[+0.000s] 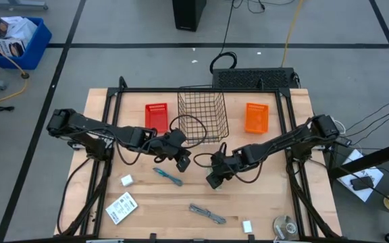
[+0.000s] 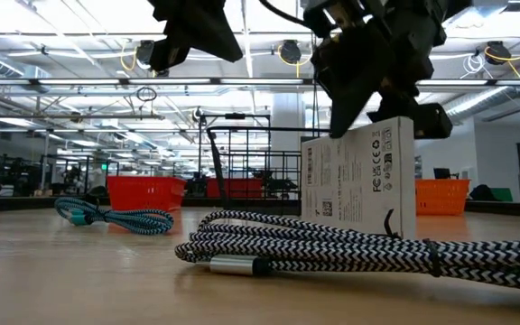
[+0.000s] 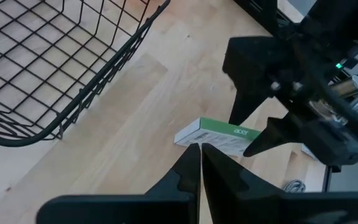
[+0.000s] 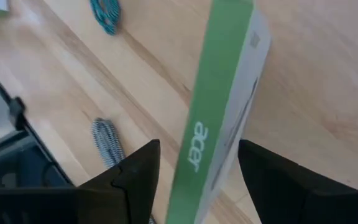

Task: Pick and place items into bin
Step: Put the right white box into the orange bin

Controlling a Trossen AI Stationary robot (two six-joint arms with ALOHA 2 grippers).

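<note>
Right pincer [image 1: 215, 179] near mid-tabletop, fingers on either side of a white box with green edge [image 4: 219, 118], standing upright on the wooden tabletop [image 1: 275, 202]. Fingers look to flank the box closely; full contact can't be confirmed, box bottom rests on the wood in the low view. Green edge reads "acer" in white; the white face [image 2: 359, 176] carries small print, certification marks and a small code square, too small to read.

Left pincer [image 1: 183, 160] just beside it, toward the wire basket [image 1: 202, 115], fingers pressed together, nothing between them.

Teal braided cable [image 1: 168, 176] lies on the tabletop near the left pincer. Grey-and-white braided cable [image 1: 206, 214] lies closer to the front edge. Small white block [image 1: 126, 179] on the left side, another [image 1: 247, 226] near the front right. Flat white printed packet [image 1: 121, 208] front left, print unreadable. Round silver roll [image 1: 284, 227] at front right corner.

Red bin [image 1: 157, 116] left of the basket, orange bin [image 1: 256, 117] right of it, both at the back.
</note>
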